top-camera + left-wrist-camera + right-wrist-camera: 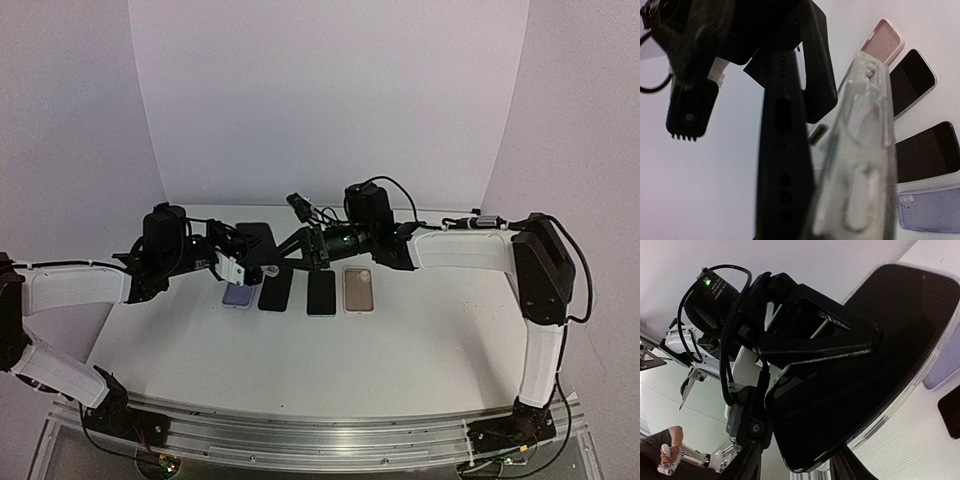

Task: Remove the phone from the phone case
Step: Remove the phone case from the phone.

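Observation:
A black phone [284,252] hangs above the table between my two grippers. Its dark edge [782,150] stands a little apart from the clear phone case [862,165], which is peeled off along one side. In the right wrist view the screen [865,365] faces the camera, with the case's clear rim [872,431] along its right edge. My left gripper [250,272] is shut on the far end of the phone case with the phone in it. My right gripper [795,467] stands open, its fingers either side of the phone's near corner and apart from it.
Below the held phone, a row lies on the white table [420,350]: a lavender case [237,296], two black phones [275,290] [321,292] and a pink case [359,290].

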`<state>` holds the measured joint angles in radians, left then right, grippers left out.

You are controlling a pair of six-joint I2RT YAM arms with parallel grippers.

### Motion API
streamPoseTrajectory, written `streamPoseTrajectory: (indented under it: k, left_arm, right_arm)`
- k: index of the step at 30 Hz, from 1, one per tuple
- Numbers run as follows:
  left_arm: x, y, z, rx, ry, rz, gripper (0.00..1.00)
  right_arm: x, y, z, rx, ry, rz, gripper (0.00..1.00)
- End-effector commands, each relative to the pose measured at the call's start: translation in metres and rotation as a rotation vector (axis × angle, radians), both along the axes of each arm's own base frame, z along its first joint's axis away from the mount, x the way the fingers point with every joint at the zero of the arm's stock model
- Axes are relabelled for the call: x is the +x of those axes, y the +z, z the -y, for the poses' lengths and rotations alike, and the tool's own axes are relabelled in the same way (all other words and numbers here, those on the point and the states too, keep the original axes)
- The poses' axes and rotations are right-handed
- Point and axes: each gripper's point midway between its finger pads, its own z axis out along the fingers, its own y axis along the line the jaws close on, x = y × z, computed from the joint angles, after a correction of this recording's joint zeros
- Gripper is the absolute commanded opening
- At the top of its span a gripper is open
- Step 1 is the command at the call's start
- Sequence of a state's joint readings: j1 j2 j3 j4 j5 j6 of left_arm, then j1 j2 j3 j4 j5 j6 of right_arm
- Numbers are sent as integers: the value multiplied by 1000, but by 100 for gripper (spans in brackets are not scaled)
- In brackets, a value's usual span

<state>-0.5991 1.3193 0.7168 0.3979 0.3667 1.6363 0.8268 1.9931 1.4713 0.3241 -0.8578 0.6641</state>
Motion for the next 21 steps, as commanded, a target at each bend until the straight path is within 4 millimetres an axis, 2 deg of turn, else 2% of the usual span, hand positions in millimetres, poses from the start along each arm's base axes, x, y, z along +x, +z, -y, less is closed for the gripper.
streamPoseTrajectory:
  k: [1,4,8,12,17,19,21]
  left_arm:
    - [-66,66,52,-134,-353,362,0]
    - [-70,63,55,-125,-373,432,0]
    - [-78,56,58,-109,-411,485,0]
    - [-79,56,60,-110,-415,490,0]
    - [-80,52,60,-110,-420,479,0]
    - [-81,48,59,-110,-419,463,0]
    - [-80,42,58,-104,-414,442,7]
  right_arm:
    - [-71,77,-43,281,230,76,44]
    - [-59,74,-48,302,188,15,41]
    - [-39,62,-57,285,124,-78,30]
    - [-33,56,-61,282,97,-96,19]
    - [-27,48,-60,270,69,-113,1]
    - [-20,39,-56,250,34,-139,0]
    - [-9,25,-47,220,-20,-178,0]
